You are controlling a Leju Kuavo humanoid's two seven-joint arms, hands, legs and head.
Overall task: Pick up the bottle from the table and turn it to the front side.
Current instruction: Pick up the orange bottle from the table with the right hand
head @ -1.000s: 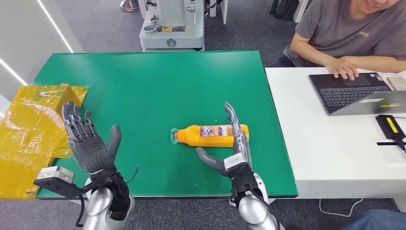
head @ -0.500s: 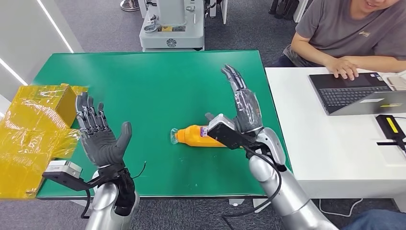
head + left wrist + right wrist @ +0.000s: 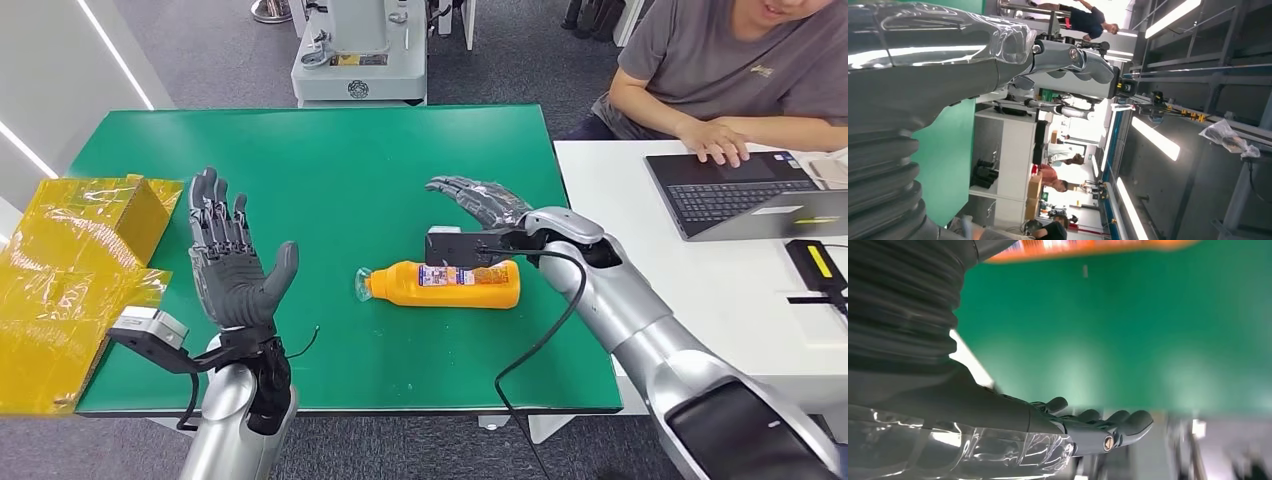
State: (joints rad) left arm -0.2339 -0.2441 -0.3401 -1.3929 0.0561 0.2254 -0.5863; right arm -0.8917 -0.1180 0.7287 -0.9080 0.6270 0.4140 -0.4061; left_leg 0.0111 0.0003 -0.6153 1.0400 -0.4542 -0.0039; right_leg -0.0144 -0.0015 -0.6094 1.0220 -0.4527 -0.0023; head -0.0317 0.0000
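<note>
Glossy orange plastic bottle (image 3: 448, 284) w/ paper label, matt green table (image 3: 300, 180), crinkly yellow film (image 3: 60, 290), shiny metal arms.

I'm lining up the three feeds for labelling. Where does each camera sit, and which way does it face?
Head view: high on the body, looking down at the green table, orange bottle, left hand and right hand.
Left wrist view: behind the raised left hand, facing the room and ceiling lights.
Right wrist view: behind the right hand, facing the table.
Shared: bottle, head and right wrist views.
</note>
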